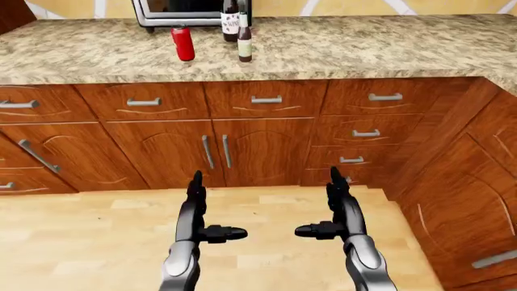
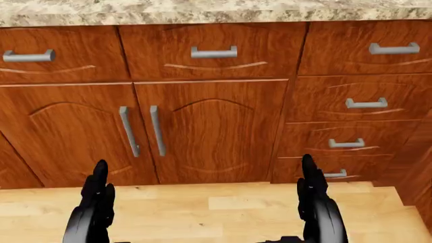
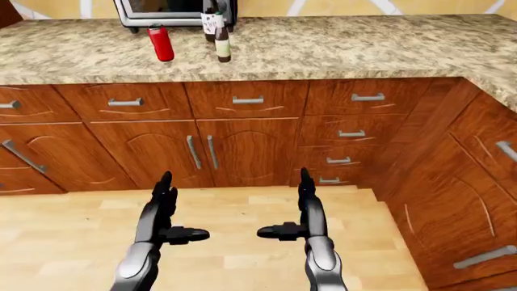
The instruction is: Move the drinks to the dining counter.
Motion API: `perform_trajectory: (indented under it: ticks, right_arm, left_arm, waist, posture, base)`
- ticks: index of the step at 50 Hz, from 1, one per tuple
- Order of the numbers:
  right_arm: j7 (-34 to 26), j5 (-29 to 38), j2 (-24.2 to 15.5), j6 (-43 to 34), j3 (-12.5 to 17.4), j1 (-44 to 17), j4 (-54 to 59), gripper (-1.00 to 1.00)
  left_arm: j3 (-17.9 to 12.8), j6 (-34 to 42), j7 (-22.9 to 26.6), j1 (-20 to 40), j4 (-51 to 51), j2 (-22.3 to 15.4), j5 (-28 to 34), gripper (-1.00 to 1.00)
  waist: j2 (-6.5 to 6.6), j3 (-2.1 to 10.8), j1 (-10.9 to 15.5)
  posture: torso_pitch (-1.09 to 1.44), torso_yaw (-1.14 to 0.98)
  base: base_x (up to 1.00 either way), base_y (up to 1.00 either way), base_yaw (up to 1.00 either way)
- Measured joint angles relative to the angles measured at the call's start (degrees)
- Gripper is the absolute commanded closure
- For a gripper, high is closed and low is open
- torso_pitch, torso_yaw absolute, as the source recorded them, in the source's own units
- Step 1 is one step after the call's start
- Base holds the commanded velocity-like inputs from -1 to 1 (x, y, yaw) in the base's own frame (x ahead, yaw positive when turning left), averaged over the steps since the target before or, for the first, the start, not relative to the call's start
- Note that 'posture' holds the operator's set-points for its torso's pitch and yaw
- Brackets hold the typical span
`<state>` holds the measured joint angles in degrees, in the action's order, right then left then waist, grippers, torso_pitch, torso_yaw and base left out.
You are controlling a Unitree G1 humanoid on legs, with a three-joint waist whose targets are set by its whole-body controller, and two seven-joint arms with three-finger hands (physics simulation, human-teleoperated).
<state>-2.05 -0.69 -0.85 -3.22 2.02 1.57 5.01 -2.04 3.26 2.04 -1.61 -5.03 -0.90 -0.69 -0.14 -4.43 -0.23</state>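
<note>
three drinks stand on the granite counter

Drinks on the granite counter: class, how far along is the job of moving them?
Nothing looks done. The red can, small bottle and wine bottle stand on the granite counter by the microwave. Nothing is in hand: left robot hand and right robot hand hang open, empty. All three remain to carry.

eyes: high, facing granite counter | head: nearer, aimed lower | shared: cabinet doors
</note>
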Motion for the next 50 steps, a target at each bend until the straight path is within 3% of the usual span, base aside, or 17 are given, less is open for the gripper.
perform_trajectory:
  ticks: [1,3,5,7,15,25,28,31,35,37,40,44,48,49,50]
  right_arm:
    - [-0.08,0.05,-0.08,0.04,-0.19,0.22,-1.22,-1.00]
    - [-0.26,0.34,-0.06,1.05,-0.60,-0.27,-4.52,-1.00]
    - [-0.43,0.57,0.27,2.34,-1.09,-0.44,-4.38,-1.00]
    - [-0.67,0.75,0.31,2.20,-1.48,0.16,-3.57,-1.00]
    - [-0.55,1.21,0.02,-3.63,-0.98,0.51,-9.43,-1.00]
    - [-1.34,-1.24,-1.20,-21.37,1.88,-5.77,-30.17,-1.00]
    - [-1.40,-2.80,-1.44,-26.67,1.66,-7.33,-34.79,-1.00]
    - [-0.98,-3.08,-1.86,-30.65,2.23,-8.24,-37.47,-1.00]
    - [-0.83,-4.06,-1.79,-34.82,1.34,-9.99,-41.17,-1.00]
    - [-1.11,-4.89,-1.95,-36.68,0.58,-11.17,-43.32,-1.00]
    - [-0.40,-5.50,-2.55,-40.34,2.13,-12.35,-47.21,-1.00]
    - [0.89,-6.09,-3.19,-41.58,3.97,-14.73,-50.81,-1.00]
    - [1.75,-7.20,-3.75,-42.95,5.00,-16.00,-51.53,-1.00]
    - [1.98,-7.58,-3.55,-43.26,5.25,-16.23,-51.54,-1.00]
    - [2.18,-8.05,-3.39,-43.72,5.19,-15.99,-51.34,-1.00]
  left_arm:
    - [-0.12,0.40,-0.25,0.09,1.08,-0.05,0.06,-1.00]
    - [-0.53,0.52,-0.67,0.94,4.42,-0.22,0.03,-1.00]
    - [-0.37,0.33,-0.69,0.85,5.46,-0.11,-0.05,-1.00]
    - [0.15,1.05,-0.49,-0.24,5.84,0.06,-0.06,-1.00]
    - [-0.13,10.76,0.64,-0.54,16.65,-0.45,-0.31,-1.00]
    - [-2.44,31.12,2.28,6.31,37.44,-2.28,-0.81,-1.00]
    - [-2.90,36.14,2.60,8.16,40.46,-2.86,-0.66,-1.00]
    - [-2.06,39.89,3.56,9.92,41.33,-2.97,-1.07,-1.00]
    - [-4.15,44.02,4.02,11.40,43.81,-3.64,-1.88,-1.00]
    - [-5.72,46.22,3.57,12.36,45.04,-4.23,-1.87,-1.00]
    - [-5.59,51.94,3.32,16.47,46.41,-4.81,-3.02,-1.00]
    - [-4.89,55.05,3.61,20.00,49.51,-5.79,-5.20,-1.00]
    - [-5.77,57.28,3.33,22.16,50.92,-6.21,-6.73,-1.00]
    - [-6.19,57.70,3.16,22.43,50.89,-6.61,-7.07,-1.00]
    - [-6.82,58.49,2.94,22.35,50.65,-6.95,-7.37,-1.00]
  waist:
    - [-0.23,0.59,-0.06]
    - [-0.22,3.43,0.26]
    - [-0.53,2.37,0.38]
    - [-0.45,3.08,0.40]
    - [-0.18,3.17,0.38]
    - [-0.07,4.61,0.51]
    - [-0.13,4.55,0.52]
    - [-0.17,3.57,0.96]
    - [-0.42,2.93,2.39]
    - [-1.17,2.15,2.17]
    - [-1.50,1.50,0.66]
    - [1.15,2.54,-1.02]
    - [6.02,3.20,-2.76]
    - [6.49,3.22,-2.44]
    - [5.62,2.63,-2.12]
  posture:
    - [0.00,0.00]
    - [0.00,0.00]
    - [0.00,0.00]
    - [0.00,0.00]
    - [0.00,0.00]
    - [0.00,0.00]
    - [0.00,0.00]
    - [0.00,0.00]
    - [0.00,0.00]
    - [0.00,0.00]
    - [0.00,0.00]
    - [0.00,0.00]
    - [0.00,0.00]
    - [0.00,0.00]
    - [0.00,0.00]
  base:
    - [0.00,0.00,0.00]
    - [0.00,0.00,0.00]
    - [0.00,0.00,0.00]
    - [0.00,0.00,0.00]
    - [0.00,0.00,0.00]
    - [0.00,0.00,0.00]
    - [0.00,0.00,0.22]
    - [0.00,0.00,1.00]
    - [0.00,0.22,0.75]
    - [0.14,0.45,0.00]
    - [0.62,0.46,0.00]
    - [0.64,0.47,0.00]
    - [0.64,0.47,0.00]
    - [0.65,0.47,0.00]
    - [0.64,0.48,0.00]
